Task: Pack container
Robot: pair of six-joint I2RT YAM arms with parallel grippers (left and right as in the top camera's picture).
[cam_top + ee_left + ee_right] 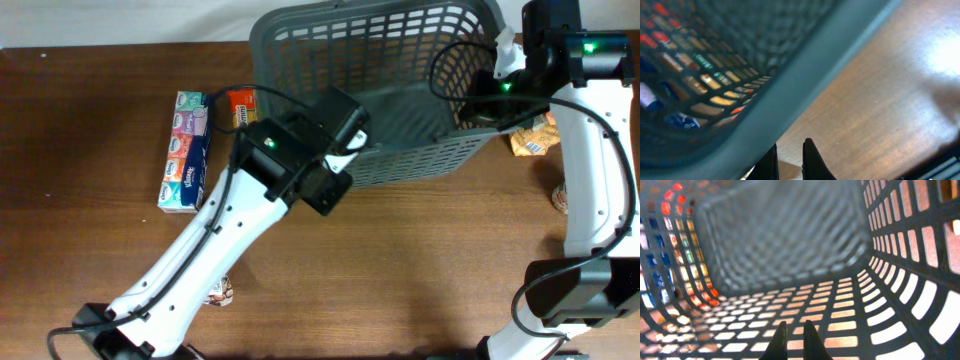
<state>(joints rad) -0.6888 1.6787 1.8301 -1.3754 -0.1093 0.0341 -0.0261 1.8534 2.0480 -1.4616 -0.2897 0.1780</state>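
Left end effector [790, 145] closed at rim of 1 container [400, 115], right end effector [793, 324] closed inside it, 1 tissue pack [186, 150]

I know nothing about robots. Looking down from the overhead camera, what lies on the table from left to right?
Pack of tissues → small orange box → big grey basket → orange snack packet. I left out the arms, since they overlap the basket.
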